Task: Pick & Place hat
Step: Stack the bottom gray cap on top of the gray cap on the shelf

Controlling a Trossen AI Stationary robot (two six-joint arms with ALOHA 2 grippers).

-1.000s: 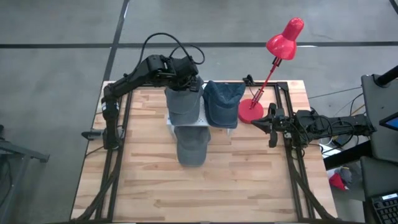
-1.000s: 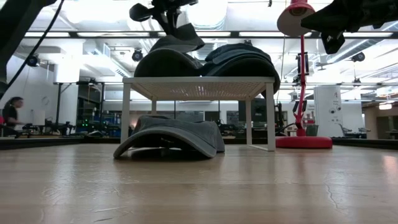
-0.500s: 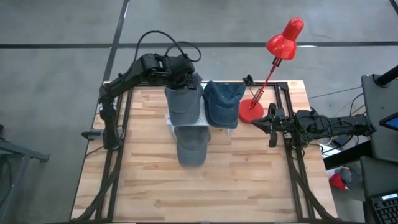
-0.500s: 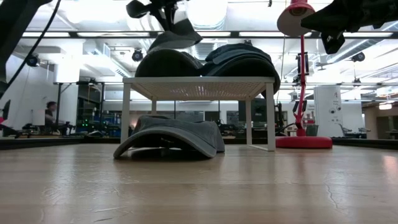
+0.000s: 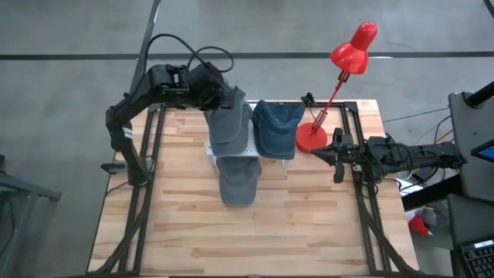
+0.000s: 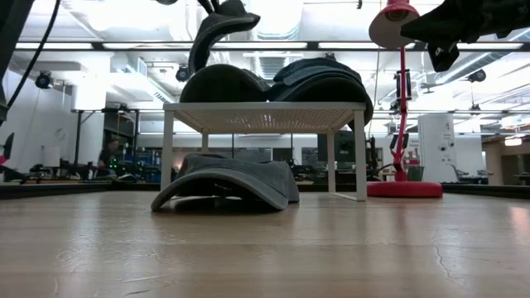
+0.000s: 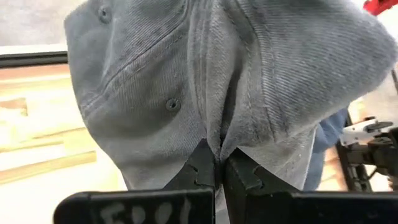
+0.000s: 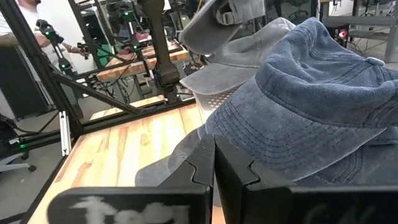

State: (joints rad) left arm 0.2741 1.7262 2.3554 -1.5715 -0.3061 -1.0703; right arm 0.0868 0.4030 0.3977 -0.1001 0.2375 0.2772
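Observation:
A grey hat (image 5: 230, 127) lies on a white rack (image 5: 248, 153) beside a blue hat (image 5: 276, 127). My left gripper (image 5: 218, 94) is shut on another grey hat, which hangs raised (image 6: 222, 23) above the one on the rack. A third grey hat (image 5: 238, 184) lies on the table, partly under the rack's near side. My right gripper (image 5: 334, 154) waits shut at the table's right edge, touching nothing, and points toward the blue hat (image 8: 311, 93). My left gripper pinches a gathered fold of the held grey hat's crown cloth (image 7: 217, 134) between its two fingers. The fingers slant down from the far left. The held hat is pulled up and another grey hat still lies on the rack.
A red desk lamp stands with its base (image 5: 311, 139) at the back right, just right of the blue hat, its shade (image 5: 353, 48) leaning past the far edge. Bare wood lies across the table's near half (image 5: 247, 239). A person shows far off in the room.
My left gripper has risen and drawn toward the table's far left corner, still shut on the grey hat. The whole held hat has lifted higher above the rack, while another grey hat has stayed on the rack.

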